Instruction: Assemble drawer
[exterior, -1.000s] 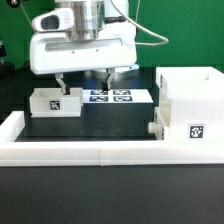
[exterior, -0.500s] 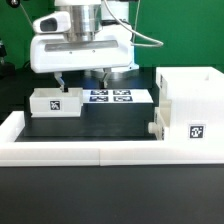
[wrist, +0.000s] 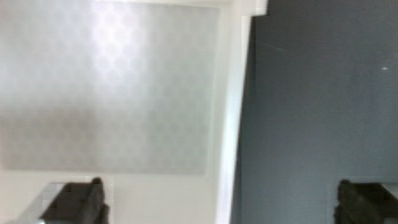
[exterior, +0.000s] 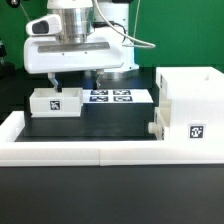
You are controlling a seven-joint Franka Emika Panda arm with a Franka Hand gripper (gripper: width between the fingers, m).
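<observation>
Gripper (exterior: 80, 77) is spread wide open with nothing in it, hovering just above the small drawer tray (exterior: 48, 99) on the exterior view's left of the black counter (exterior: 100, 125). The marker board (exterior: 112, 97) sits right beside that tray. The big drawer case (exterior: 190, 90) is off on the right, well apart.

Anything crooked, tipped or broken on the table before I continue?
Nothing stands out. The small tray sits flat, the large case stands upright at the exterior view's right, the marker board lies flat between them, and the open pincer hangs above the tray.
</observation>
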